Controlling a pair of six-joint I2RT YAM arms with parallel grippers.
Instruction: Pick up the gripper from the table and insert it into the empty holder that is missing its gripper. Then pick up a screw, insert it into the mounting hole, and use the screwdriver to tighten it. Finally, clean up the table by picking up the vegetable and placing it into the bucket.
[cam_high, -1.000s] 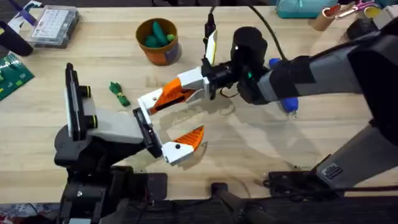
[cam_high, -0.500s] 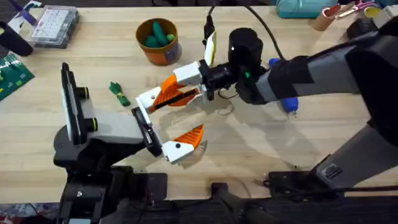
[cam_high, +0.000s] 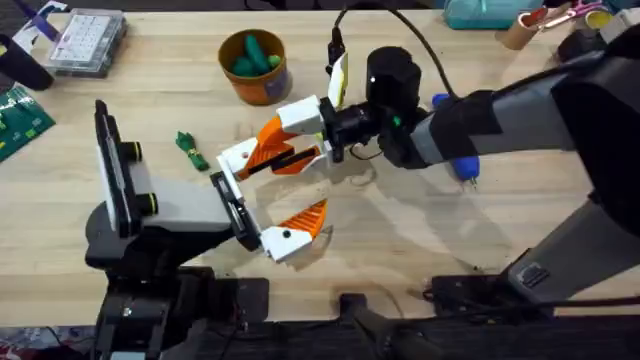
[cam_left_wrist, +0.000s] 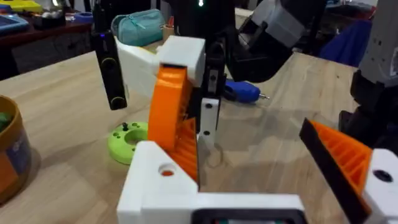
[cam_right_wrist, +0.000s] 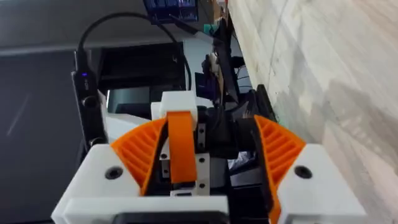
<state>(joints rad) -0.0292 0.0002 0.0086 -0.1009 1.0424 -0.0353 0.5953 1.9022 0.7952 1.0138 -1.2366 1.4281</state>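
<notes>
My right gripper (cam_high: 292, 140) reaches in from the right, open around the gripper (cam_high: 272, 148), an orange ribbed finger with a white base block (cam_left_wrist: 183, 53). In the right wrist view the orange finger (cam_right_wrist: 182, 146) stands between my ribbed pads (cam_right_wrist: 140, 149). Its base sits in the holder (cam_high: 238, 158), the white bracket of my open left gripper (cam_high: 268, 195). A round mounting hole (cam_left_wrist: 166, 171) shows in the holder's face (cam_left_wrist: 155, 193). The vegetable (cam_high: 191, 149) lies on the table left of the holder. The bucket (cam_high: 254, 66) stands at the back and holds green pods.
A blue screwdriver (cam_left_wrist: 242, 92) lies behind the right arm. A lime-green ring part (cam_left_wrist: 127, 138) sits near the holder. A clear parts box (cam_high: 88, 40) and a green circuit board (cam_high: 20, 120) are at the far left. The left gripper's other bracket carries an orange finger (cam_high: 303, 222).
The right gripper has moved a little left and back. The left arm has shifted slightly left.
</notes>
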